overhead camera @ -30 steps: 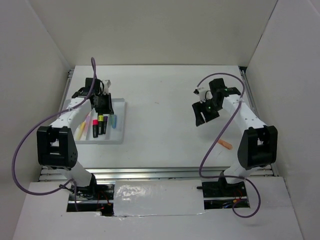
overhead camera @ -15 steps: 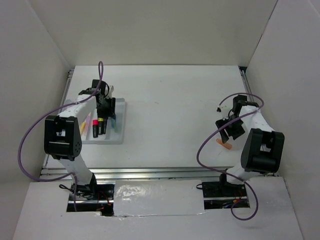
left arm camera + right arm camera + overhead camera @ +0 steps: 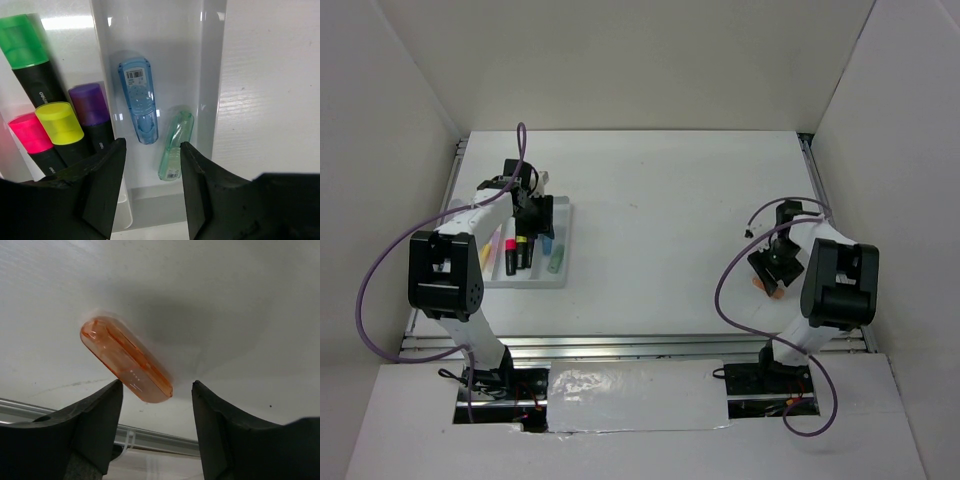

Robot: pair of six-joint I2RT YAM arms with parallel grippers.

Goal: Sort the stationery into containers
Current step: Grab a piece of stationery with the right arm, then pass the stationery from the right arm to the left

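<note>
The white tray (image 3: 526, 282) lies at the left and holds the stationery. In the left wrist view a blue piece (image 3: 136, 100) and a mint piece (image 3: 176, 145) lie loose in the rightmost compartment (image 3: 167, 45). Green (image 3: 24, 50), purple (image 3: 90, 105), yellow (image 3: 60, 122) and pink (image 3: 29, 135) highlighters fill the compartment beside it. My left gripper (image 3: 151, 150) (image 3: 534, 214) hovers open just above the mint piece, touching nothing. At the right, an orange piece (image 3: 125, 360) (image 3: 770, 291) lies on the table. My right gripper (image 3: 157, 385) (image 3: 772, 266) stands open right over its near end.
A metal rail (image 3: 150, 437) runs along the table's front edge just beyond the orange piece. White walls close in the table at the left, right and back. Purple cables (image 3: 380, 270) loop off both arms.
My left gripper has opened and the mint piece now lies in the tray beside the blue one. My right arm swung from mid-table down to the orange piece near the front edge.
</note>
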